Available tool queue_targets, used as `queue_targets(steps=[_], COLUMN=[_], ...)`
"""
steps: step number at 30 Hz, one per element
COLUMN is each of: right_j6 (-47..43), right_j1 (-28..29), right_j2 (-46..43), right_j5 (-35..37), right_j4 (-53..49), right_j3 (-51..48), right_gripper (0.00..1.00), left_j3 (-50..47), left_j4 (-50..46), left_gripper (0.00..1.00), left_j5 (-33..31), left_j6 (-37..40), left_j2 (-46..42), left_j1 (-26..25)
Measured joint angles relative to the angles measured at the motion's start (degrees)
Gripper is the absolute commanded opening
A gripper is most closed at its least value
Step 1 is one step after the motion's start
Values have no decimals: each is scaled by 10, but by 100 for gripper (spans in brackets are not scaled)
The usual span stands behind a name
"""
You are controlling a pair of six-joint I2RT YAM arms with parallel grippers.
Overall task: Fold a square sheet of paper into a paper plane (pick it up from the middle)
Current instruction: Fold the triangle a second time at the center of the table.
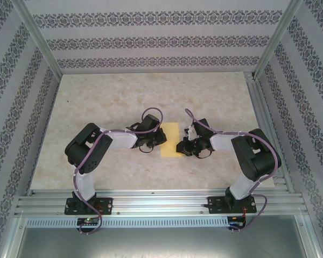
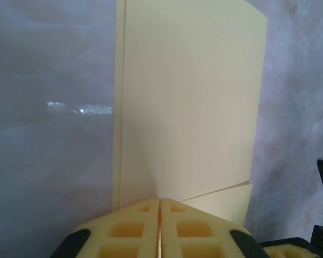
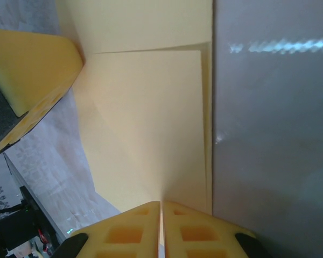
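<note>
I see folded paper (image 1: 170,141) mid-frame on surface (image 1: 97,97) | left claw (image 2: 160,204) resting on top of it | right claw (image 3: 161,206) resting on top of it too

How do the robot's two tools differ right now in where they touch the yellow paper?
The left tool rests on top of the sheet of paper on its left side, the right tool on its right side. The left tool sits slightly farther back on the table than the right tool. Both are shut and rest on the same sheet.
</note>
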Motion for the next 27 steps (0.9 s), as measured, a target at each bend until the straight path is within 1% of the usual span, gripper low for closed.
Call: queue_targets(steps=[6, 9, 13, 18, 20, 23, 27], right_j6=[-6, -10, -13, -19, -29, -43, -60], right_j1=[0, 0, 0, 0, 0, 0, 0], right_j2=[-5, -7, -21, -71, -103, -136, -129], right_j5=[0, 0, 5, 23, 40, 80, 121], right_j4=[12, 12, -12, -83, -108, -137, -156], right_j3=[-8, -8, -7, 11, 33, 66, 89], right_gripper=[11, 13, 18, 30, 35, 38, 41], left_j3=[8, 22, 30, 42, 43, 43, 40], left_j4=[-10, -18, -27, -43, -48, -48, -31], left_gripper=[12, 13, 16, 23, 26, 28, 29], left_j5=[8, 8, 10, 13, 16, 31, 60], left_j6=[16, 26, 35, 53, 58, 58, 55], left_j2=[2, 10, 12, 0, -17, -43, -57], left_j1=[22, 32, 33, 35, 35, 35, 33])
